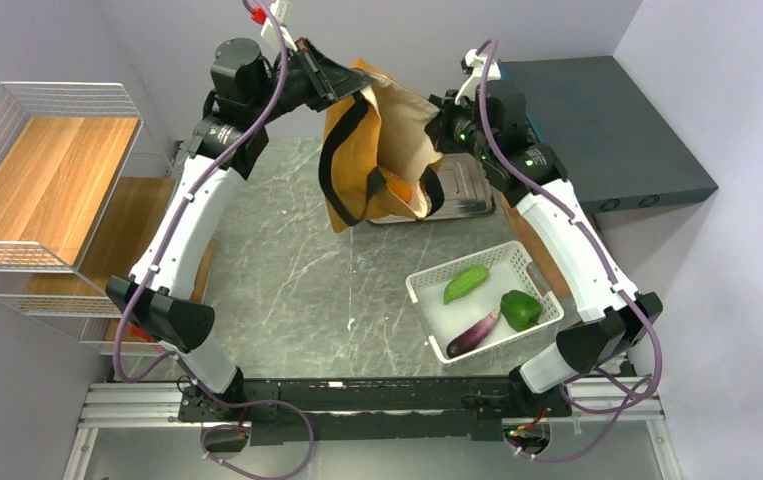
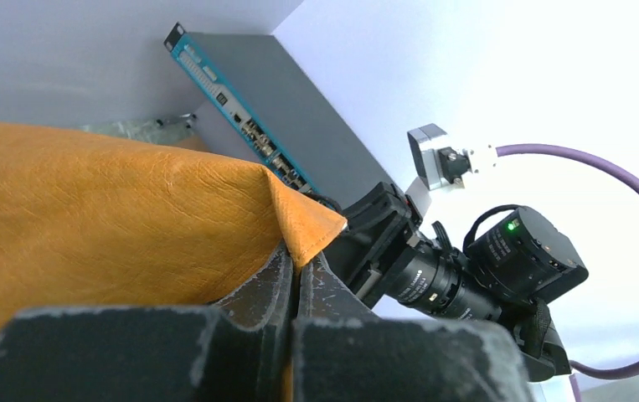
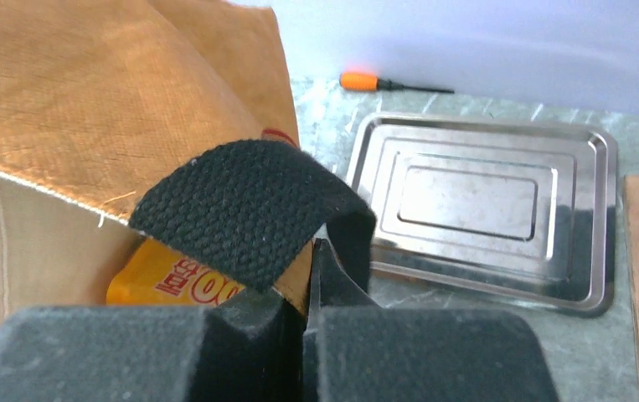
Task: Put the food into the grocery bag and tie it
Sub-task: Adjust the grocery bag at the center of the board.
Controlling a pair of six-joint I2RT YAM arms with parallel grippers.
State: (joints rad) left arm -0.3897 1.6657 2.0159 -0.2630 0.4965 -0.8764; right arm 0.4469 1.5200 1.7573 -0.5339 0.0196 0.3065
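The mustard-ochre grocery bag [image 1: 382, 150] hangs lifted above the back of the table, its black straps [image 1: 342, 160] looping down. My left gripper [image 1: 349, 82] is shut on the bag's top corner [image 2: 303, 226]. My right gripper [image 1: 435, 122] is shut on the bag's rim [image 3: 303, 280] beside a black strap [image 3: 249, 209]. A yellow snack packet [image 3: 169, 276] with red print lies inside the bag, also seen from above [image 1: 397, 188]. The bread pieces are hidden.
A steel tray [image 1: 462, 195] lies under the bag; it also shows in the right wrist view [image 3: 483, 201]. A white basket [image 1: 427, 290] holds green vegetables [image 1: 467, 283] and a purple eggplant [image 1: 473, 333]. An orange-handled screwdriver [image 3: 391, 83] lies behind. A wire shelf [image 1: 47, 180] stands left, a dark box [image 1: 597, 130] back right.
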